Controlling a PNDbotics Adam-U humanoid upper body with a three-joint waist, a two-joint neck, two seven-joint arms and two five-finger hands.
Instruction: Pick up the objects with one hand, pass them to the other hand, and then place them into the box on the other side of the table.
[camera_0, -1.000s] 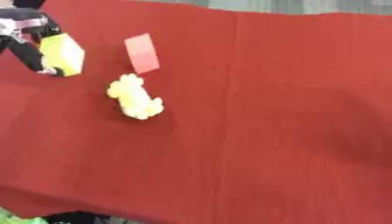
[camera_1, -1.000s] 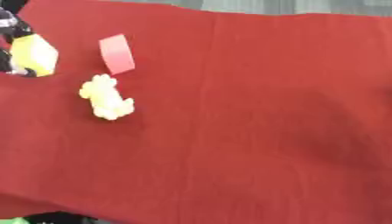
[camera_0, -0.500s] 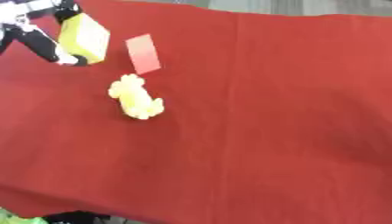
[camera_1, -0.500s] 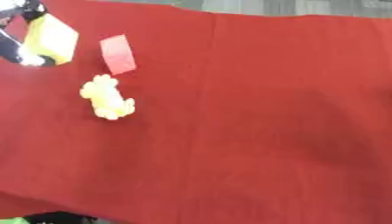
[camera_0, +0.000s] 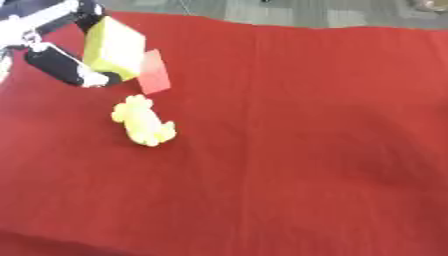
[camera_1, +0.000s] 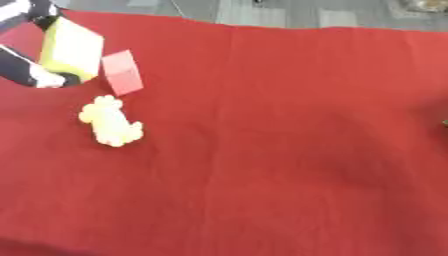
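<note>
Red cloth (camera_0: 306, 150) | left hand (camera_0: 52, 60) fingers pinch yellow block (camera_0: 112, 47), long axis upright, tilted | right hand unseen

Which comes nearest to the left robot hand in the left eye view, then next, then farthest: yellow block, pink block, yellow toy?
1. yellow block, held in the left robot hand, upper left.
2. pink block, just right of it.
3. yellow toy, lower down on the red cloth.

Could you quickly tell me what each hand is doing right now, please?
Left hand: shut on the yellow rectangular block, lifted above the red cloth.
Right hand: not in view.
</note>
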